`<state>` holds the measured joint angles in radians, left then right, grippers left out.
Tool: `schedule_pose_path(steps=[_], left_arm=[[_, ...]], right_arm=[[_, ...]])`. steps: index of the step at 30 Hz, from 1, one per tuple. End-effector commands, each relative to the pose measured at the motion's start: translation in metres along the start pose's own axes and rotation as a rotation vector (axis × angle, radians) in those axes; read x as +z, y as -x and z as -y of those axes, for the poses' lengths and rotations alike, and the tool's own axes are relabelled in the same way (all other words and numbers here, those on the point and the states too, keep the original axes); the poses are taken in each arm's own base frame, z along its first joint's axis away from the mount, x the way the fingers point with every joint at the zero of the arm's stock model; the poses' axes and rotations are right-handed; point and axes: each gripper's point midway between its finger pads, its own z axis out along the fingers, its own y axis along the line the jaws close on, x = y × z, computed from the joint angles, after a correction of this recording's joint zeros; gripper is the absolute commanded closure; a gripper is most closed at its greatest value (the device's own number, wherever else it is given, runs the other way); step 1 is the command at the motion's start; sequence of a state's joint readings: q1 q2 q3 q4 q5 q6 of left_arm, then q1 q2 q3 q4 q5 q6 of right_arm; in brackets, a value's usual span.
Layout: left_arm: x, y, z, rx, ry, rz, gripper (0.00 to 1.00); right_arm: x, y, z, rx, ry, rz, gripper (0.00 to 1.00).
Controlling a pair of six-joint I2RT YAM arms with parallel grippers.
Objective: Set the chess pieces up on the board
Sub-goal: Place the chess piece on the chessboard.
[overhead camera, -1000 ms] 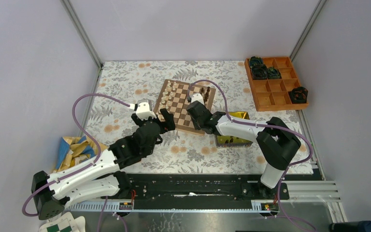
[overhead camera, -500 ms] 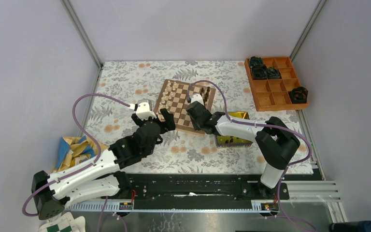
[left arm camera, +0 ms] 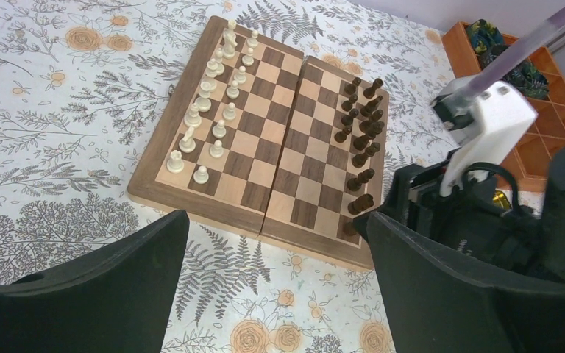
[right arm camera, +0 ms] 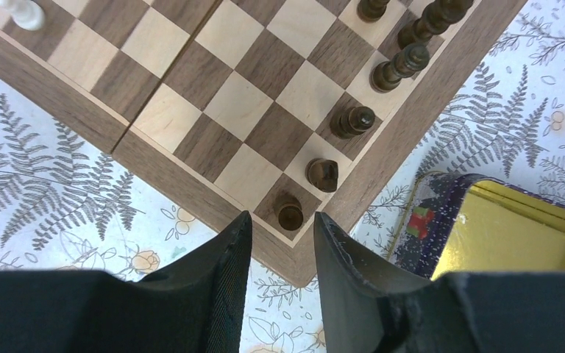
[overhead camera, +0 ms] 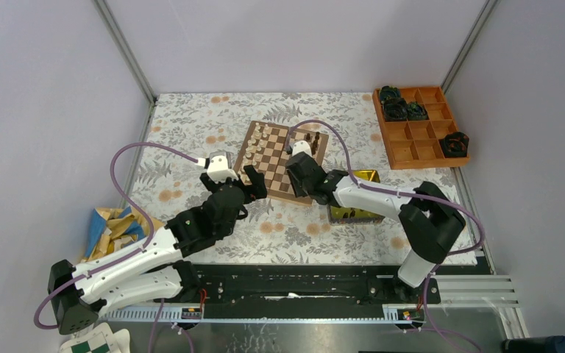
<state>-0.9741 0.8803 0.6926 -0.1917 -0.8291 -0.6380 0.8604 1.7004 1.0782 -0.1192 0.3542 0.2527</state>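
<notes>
I see my right gripper [right arm camera: 282, 224] hanging over the near right corner of the board [right arm camera: 191, 187], its jaws parted and gripping nothing, with 1 dark piece [right arm camera: 290, 213] standing on the corner square just beyond the fingertips. My left gripper [left arm camera: 276, 220] hovers off the board's near edge, spread wide and empty. The pale pieces [left arm camera: 219, 129] stand in 2 rows along the board's left side, the dark pieces [left arm camera: 360, 140] in 2 rows along its right.
</notes>
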Motion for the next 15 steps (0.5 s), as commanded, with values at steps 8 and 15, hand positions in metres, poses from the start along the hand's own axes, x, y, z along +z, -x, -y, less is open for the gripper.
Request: schedule_pose_path(steps=[8,15], left_arm=[[0.001,0.011,0.007,0.027,-0.003,0.004,0.01],[0.018,-0.004,0.071,0.150,-0.187,-0.080,0.01]], right_arm=[[-0.054,0.048,0.006,0.049,0.049,0.209,0.56],[-0.096,0.077,0.060,0.147,-0.149,0.413,0.45]])
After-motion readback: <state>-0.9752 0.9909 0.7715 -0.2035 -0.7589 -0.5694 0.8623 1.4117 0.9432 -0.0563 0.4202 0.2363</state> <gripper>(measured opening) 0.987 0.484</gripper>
